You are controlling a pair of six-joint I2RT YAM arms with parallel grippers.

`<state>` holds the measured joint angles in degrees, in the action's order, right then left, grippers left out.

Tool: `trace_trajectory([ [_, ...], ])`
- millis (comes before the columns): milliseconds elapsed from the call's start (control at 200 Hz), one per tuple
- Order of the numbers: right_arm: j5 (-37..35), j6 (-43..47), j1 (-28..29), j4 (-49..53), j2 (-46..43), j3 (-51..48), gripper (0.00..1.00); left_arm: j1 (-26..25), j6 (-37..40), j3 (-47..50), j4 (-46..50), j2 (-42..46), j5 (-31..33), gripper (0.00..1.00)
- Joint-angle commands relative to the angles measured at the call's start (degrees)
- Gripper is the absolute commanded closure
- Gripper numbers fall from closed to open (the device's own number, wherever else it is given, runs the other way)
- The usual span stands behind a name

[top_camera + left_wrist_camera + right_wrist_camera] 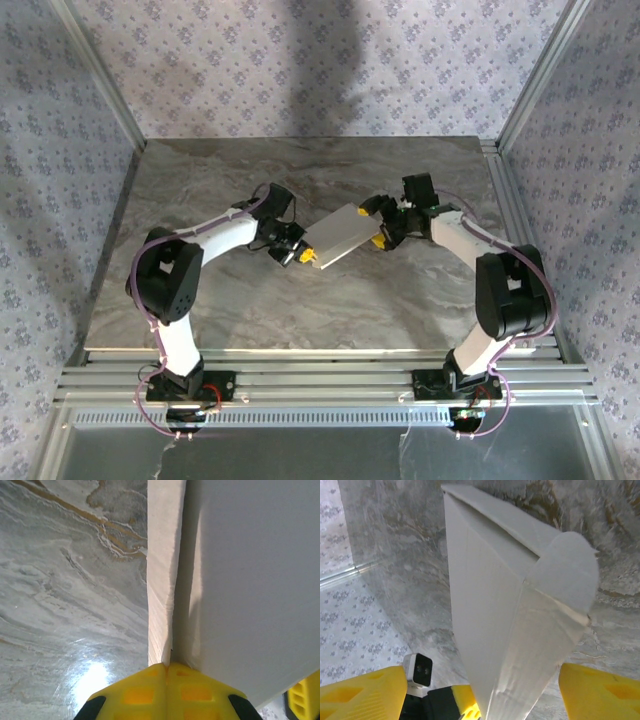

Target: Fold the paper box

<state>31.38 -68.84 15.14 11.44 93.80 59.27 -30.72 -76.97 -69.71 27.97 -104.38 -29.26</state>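
The paper box (340,235) is a pale grey flat cardboard box, held tilted above the middle of the marble table (300,170). My left gripper (303,256) is shut on its lower left end. In the left wrist view the yellow fingers (150,695) are pressed together on a thin edge of the paper box (250,580). My right gripper (372,226) stands open around the box's right end. In the right wrist view its fingers (360,692) sit wide apart on either side of the paper box (495,605), whose rounded flap points right.
Aluminium frame rails (520,100) and patterned walls (320,60) close in the table at the back and sides. A slotted metal ledge (320,380) runs along the near edge, where both arm bases are bolted.
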Motion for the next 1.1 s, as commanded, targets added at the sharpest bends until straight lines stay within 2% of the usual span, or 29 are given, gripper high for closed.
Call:
trace_trajectory([
  [0,3.6,-2.1,0.5,-8.9,0.1,-2.8,0.18,0.6,0.3,-1.1,0.8,0.7,-4.2,1.00],
  [495,2.0,1.9,2.9,-15.2,5.1,-5.8,0.16,1.2,0.2,-1.2,0.3,0.6,-4.8,1.00],
  [630,0.9,1.9,3.6,-15.8,6.8,-4.9,0.25,1.1,0.3,-1.1,0.2,0.5,-4.9,1.00],
  [765,-1.3,0.5,4.3,-15.9,6.8,-4.4,0.42,1.2,0.4,-1.0,0.0,0.6,-5.2,1.00],
  [969,-4.8,-1.3,5.3,-11.3,4.9,-2.3,0.58,1.3,0.0,-1.2,-1.7,0.8,-6.4,1.00],
  [1009,-5.3,-1.8,5.5,-10.8,4.4,-2.1,0.59,1.6,0.0,-1.5,-1.9,1.2,-6.5,0.89],
  [1094,-7.0,-2.9,5.6,-8.5,3.0,-1.4,0.60,2.2,0.0,-2.0,-2.3,2.6,-6.1,0.73],
])
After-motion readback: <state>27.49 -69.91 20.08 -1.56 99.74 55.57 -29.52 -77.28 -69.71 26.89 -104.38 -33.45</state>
